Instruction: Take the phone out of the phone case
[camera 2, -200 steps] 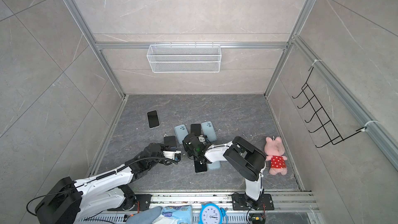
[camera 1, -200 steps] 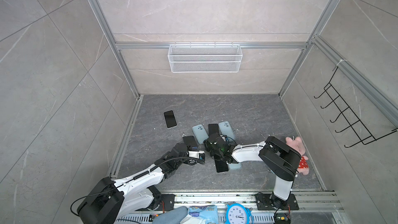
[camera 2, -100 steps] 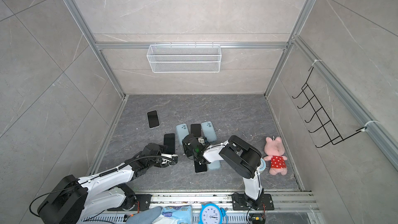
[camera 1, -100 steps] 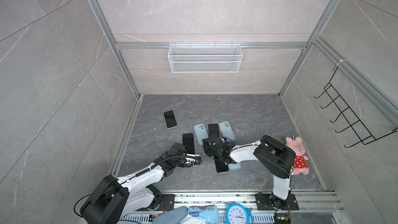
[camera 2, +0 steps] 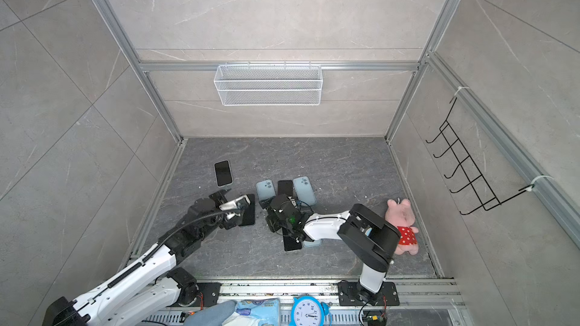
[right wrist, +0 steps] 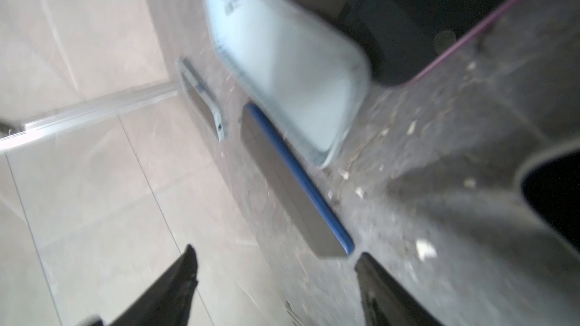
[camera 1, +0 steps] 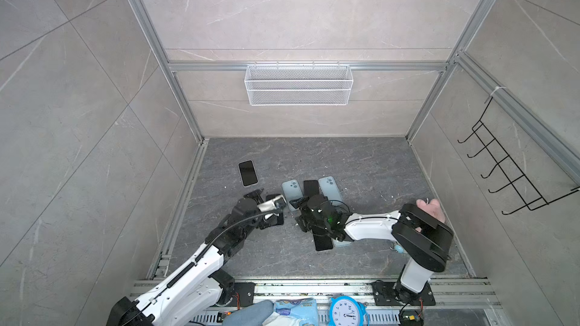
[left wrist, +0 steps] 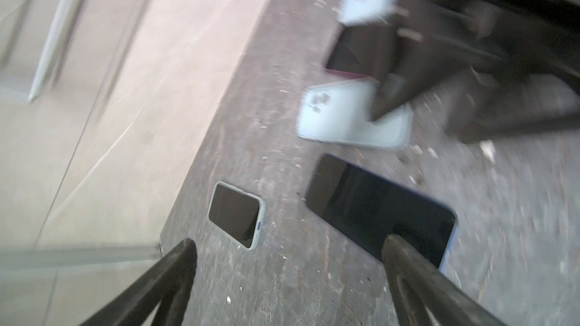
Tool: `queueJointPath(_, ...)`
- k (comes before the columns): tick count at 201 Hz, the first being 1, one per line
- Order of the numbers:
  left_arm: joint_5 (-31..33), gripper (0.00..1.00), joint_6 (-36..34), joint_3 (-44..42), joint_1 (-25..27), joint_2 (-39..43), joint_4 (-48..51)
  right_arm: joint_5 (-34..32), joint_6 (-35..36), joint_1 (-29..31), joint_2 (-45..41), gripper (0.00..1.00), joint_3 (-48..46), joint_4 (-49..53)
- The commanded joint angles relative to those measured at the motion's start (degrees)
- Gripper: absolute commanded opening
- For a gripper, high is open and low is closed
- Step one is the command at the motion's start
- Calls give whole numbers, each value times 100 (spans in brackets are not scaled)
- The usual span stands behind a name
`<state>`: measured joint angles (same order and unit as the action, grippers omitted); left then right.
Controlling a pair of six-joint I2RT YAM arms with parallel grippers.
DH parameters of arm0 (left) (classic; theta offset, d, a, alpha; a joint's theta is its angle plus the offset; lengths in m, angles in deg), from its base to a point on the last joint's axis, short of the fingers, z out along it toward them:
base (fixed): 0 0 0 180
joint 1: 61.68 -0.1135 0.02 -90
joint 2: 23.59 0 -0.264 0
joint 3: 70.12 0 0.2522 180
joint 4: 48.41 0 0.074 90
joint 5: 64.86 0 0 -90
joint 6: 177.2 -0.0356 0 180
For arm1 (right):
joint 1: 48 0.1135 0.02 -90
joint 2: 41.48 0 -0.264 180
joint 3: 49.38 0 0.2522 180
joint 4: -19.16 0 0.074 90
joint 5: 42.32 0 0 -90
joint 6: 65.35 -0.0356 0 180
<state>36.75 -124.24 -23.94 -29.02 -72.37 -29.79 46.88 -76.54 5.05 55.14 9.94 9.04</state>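
A black phone in a pale phone case (camera 1: 248, 173) (left wrist: 235, 217) lies screen up at the back left of the floor. A bare black phone with a blue edge (camera 1: 276, 216) (left wrist: 376, 208) (right wrist: 292, 189) lies flat nearer the front. My left gripper (camera 1: 255, 196) (left wrist: 288, 246) hovers open beside it and holds nothing; one fingertip (left wrist: 398, 252) overlaps its corner in the left wrist view. My right gripper (camera 1: 297, 219) (right wrist: 276, 258) is open and empty, pointing at that phone's near end. An empty pale blue case (camera 1: 290, 192) (right wrist: 292, 67) lies just behind.
A second pale case (camera 1: 329, 189) and a dark phone (camera 1: 310, 187) lie behind the right gripper. Another black phone (camera 1: 323, 241) and case (camera 1: 342, 243) sit under the right arm. A pink pig toy (camera 2: 401, 227) is at the right wall, a wire basket (camera 1: 298, 84) on the back wall.
Both grippers were shut a second ago and have opened. The left arm rose, leaving the blue-edged phone flat on the floor. The right gripper stayed near the cases.
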Motion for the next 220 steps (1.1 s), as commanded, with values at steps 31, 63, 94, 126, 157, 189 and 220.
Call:
queueJointPath(31, -433, 100, 4145, 3183, -1721, -2386, 3542, -79, 3499, 6, -1836, 96, 554, 2866)
queueJointPath(63, -777, 100, 4936, 4136, -2365, -3830, 3918, 392, 5344, 10, -1661, 96, 1637, 4115)
queueJointPath(94, -1122, 100, 5074, 4902, -2537, -4918, 3930, 637, 6169, 7, -1094, 96, 2399, 4416)
queueJointPath(126, -1121, 100, 5229, 5616, -2626, -5895, 4005, 1013, 6427, 12, -546, 96, 2733, 4112)
queueJointPath(157, -1128, 100, 5440, 6204, -2708, -6679, 4057, 1092, 6679, 3, -55, 96, 3161, 4240)
queueJointPath(189, -987, 100, 5533, 6584, -2766, -7139, 4124, 773, 6818, -4, 147, 96, 3383, 4556)
queueJointPath(220, -922, 100, 5550, 6590, -2773, -7287, 4000, 4, 6777, -240, 559, 95, 3559, 5301)
